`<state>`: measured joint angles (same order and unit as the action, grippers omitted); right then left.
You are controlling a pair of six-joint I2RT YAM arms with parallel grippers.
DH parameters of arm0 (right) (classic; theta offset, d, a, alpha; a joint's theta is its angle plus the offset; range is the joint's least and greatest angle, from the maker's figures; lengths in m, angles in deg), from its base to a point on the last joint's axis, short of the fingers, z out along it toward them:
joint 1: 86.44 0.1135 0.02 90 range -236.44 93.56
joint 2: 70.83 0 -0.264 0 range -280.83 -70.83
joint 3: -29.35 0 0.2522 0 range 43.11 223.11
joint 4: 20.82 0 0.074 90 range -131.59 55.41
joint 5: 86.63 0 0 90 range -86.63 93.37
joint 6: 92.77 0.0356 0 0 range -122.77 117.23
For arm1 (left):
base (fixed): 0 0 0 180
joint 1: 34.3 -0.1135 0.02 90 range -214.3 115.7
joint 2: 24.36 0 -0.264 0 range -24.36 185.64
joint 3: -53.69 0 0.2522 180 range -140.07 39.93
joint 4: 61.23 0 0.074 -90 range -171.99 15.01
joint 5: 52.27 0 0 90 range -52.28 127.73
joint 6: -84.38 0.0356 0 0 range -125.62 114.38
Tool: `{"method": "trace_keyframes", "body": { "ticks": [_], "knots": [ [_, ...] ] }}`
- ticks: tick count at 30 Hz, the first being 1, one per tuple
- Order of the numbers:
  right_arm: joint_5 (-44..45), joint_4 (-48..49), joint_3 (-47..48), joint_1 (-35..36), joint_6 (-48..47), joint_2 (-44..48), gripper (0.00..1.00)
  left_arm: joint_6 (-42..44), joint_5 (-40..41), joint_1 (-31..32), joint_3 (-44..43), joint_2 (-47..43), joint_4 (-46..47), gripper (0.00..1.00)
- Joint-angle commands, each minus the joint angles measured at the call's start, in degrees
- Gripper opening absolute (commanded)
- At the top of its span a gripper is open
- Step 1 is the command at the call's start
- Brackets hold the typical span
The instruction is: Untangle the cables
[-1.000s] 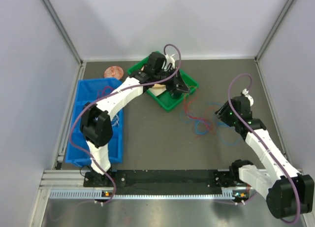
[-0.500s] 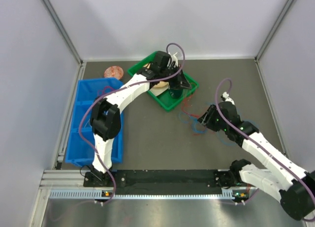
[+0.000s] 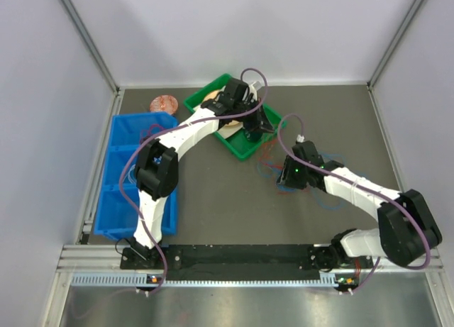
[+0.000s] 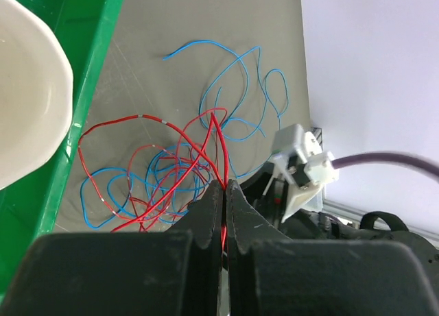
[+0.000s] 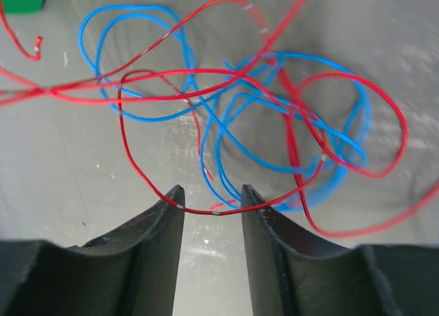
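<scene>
Left wrist view is showing the left pincer clenching a strand of the red cable, which is lying tangled with the blue cable on the tabletop just right of the green tray. Meanwhile the right pincer is hovering low, jaws parted around another red loop, so I judge the pulling-apart is beginning: next it is needing to close there and draw away. That tray is holding a white bowl; the blue bin at the left is showing nothing I can make out.
</scene>
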<state>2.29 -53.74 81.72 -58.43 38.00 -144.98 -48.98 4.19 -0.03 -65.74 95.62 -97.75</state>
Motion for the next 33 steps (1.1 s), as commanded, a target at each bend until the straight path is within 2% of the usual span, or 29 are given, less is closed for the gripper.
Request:
{"method": "trace_keyframes", "body": {
  "ticks": [1,6,9,14,18,23,26,27,33],
  "knots": [
    [-7.86,4.57,3.14,0.55,-11.93,-2.49,0.38,1.34,-0.21,-0.16,-2.52,0.42,-0.96,0.0],
    [-8.68,4.13,2.26,0.82,-21.15,-2.32,0.4,1.69,-0.21,-0.42,-2.26,0.25,-1.49,0.0],
    [-5.51,2.2,2.26,1.52,-24.5,-2.23,0.4,2.22,-0.3,-0.51,-2.26,-0.01,-2.2,0.0],
    [-4.45,2.37,2.34,1.7,-25.04,-4.24,0.38,2.05,-0.47,-0.6,-2.0,0.07,-2.02,0.0],
    [-3.4,2.28,3.05,1.96,-24.34,-6.09,0.27,1.26,-0.65,-0.77,-2.17,0.25,-1.67,0.0],
    [-3.14,1.67,3.58,2.05,-23.28,-6.54,0.23,-0.41,-1.88,-1.48,-2.61,0.34,-1.41,0.0],
    [-3.22,0.79,3.75,2.05,-22.85,-5.66,0.1,-1.03,-1.62,-1.48,-2.09,-0.01,-1.41,0.0],
    [-3.57,-0.17,4.28,2.05,-22.58,-5.05,0.0,-1.03,-1.53,-1.56,-2.0,-0.27,-1.32,0.0],
    [-2.44,-2.9,4.9,2.05,-19.77,5.3,0.0,-0.68,0.14,-2.53,0.98,-2.99,-1.23,0.0]
  ]
}}
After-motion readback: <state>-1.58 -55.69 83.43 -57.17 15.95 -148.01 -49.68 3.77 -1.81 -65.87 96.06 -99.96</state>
